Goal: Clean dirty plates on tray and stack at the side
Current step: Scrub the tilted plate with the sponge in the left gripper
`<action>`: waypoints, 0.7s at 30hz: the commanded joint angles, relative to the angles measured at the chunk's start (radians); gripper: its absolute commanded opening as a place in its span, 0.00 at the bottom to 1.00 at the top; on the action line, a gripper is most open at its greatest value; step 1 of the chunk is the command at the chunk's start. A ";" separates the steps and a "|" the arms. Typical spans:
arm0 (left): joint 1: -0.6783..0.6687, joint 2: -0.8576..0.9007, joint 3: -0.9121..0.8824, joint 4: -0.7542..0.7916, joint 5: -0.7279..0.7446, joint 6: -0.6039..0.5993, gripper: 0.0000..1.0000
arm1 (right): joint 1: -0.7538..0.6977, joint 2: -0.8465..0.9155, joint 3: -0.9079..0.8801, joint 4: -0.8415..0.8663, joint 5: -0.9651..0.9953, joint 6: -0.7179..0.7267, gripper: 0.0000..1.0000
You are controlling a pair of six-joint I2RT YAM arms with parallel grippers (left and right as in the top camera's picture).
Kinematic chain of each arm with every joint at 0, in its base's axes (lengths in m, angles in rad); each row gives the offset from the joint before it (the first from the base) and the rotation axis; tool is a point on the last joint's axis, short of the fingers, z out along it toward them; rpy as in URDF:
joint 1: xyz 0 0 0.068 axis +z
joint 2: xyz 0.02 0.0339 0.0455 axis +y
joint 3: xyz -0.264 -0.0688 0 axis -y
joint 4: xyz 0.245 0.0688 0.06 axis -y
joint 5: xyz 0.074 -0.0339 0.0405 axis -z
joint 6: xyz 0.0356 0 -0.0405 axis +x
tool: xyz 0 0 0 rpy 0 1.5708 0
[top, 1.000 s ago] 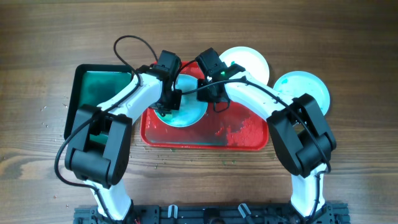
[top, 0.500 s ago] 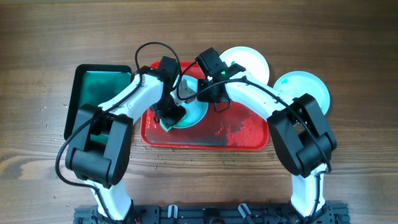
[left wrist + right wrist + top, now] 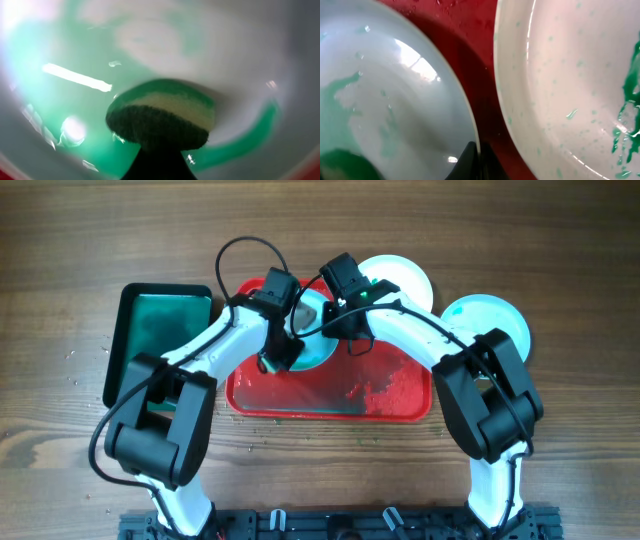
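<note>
Left wrist view puts the sponge [image 3: 160, 117] dead centre: a green and pale pad with a dark scrubbing face, clamped in the left pincer [image 3: 278, 350] and pressed against the face of a white plate [image 3: 235, 45]. Green smears curve across the wet face on both sides of the sponge.

Right wrist view has the right pincer [image 3: 474, 165] closed on the rim of that same plate, two dark fingers showing at the bottom where the rim passes. Beyond the rim a strip of the red tray [image 3: 470, 60] shows, and past it lies a second plate [image 3: 555, 95], white with green flecks and a thicker green streak at its right side.

Overhead, both pincers meet over the far left part of the red tray, which sits in the middle of the table [image 3: 560, 460]. The held plate looks tilted, its far edge raised. Pale specks dot the tray floor toward its right end. The second plate lies at the tray's far right corner. A third plate [image 3: 492, 320], tinted teal, lies just right of it, nearer the table's right edge. A smaller green tray [image 3: 150, 330] lies just left of the red one.
</note>
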 commanded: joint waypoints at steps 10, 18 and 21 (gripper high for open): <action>0.011 0.074 0.008 0.172 -0.444 -0.642 0.04 | 0.016 0.017 -0.011 -0.010 -0.006 -0.002 0.04; 0.027 -0.042 0.182 0.057 -0.343 -0.644 0.04 | 0.016 0.017 -0.011 -0.006 -0.065 -0.043 0.07; 0.056 -0.101 0.227 -0.015 -0.255 -0.643 0.04 | 0.016 0.017 -0.011 0.002 -0.098 -0.068 0.18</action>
